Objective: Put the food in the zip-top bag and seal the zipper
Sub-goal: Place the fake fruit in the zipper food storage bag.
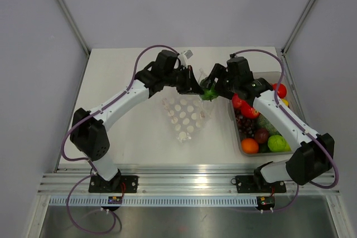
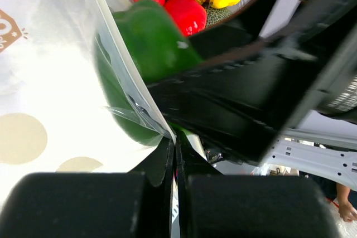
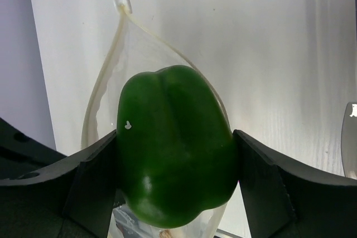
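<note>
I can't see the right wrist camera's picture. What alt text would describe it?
A glossy green toy bell pepper is gripped between the two black fingers of the right gripper, at the open mouth of a clear plastic zip-top bag. Behind them lies a white table.

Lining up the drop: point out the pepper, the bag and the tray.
pepper (image 3: 173,149), right wrist view, middle of its green body.
bag (image 1: 187,118), top view, middle of the dotted panel.
tray (image 1: 240,150), top view, near-left corner of its rim.
</note>
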Available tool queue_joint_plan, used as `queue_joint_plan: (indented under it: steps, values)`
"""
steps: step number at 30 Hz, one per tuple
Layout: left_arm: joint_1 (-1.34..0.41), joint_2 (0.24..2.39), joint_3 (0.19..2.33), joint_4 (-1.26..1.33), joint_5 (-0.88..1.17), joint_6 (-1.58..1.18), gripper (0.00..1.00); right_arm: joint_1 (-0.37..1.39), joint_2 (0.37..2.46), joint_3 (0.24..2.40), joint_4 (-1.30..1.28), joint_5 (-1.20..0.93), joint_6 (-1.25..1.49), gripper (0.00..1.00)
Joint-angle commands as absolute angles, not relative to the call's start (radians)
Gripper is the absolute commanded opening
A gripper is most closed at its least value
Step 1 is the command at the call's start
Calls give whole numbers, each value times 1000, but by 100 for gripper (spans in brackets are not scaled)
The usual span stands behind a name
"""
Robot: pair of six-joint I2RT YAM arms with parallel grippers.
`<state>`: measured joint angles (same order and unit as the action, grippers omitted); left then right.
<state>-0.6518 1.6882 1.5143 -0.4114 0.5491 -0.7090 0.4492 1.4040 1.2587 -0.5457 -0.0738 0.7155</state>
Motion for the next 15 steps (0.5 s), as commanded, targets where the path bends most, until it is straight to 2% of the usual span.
queue_joint_plan:
  steps: [1, 5, 9, 10, 15]
  values:
    - [-631, 1674, 1491, -281, 618, -730, 0, 456, 1348, 1273, -535, -101, 730, 79]
    - [-615, 1681, 1462, -207, 672, -761, 0, 457, 1356, 1266, -538, -107, 732, 76]
    - [-611, 1683, 1440, -147, 718, -787, 0, 454, 1365, 1255, -535, -114, 730, 87]
    - [-609, 1683, 1437, -135, 722, -791, 0, 456, 1370, 1252, -538, -114, 729, 94]
    - [-603, 1681, 1437, -117, 742, -798, 0, 456, 1377, 1259, -546, -107, 719, 97]
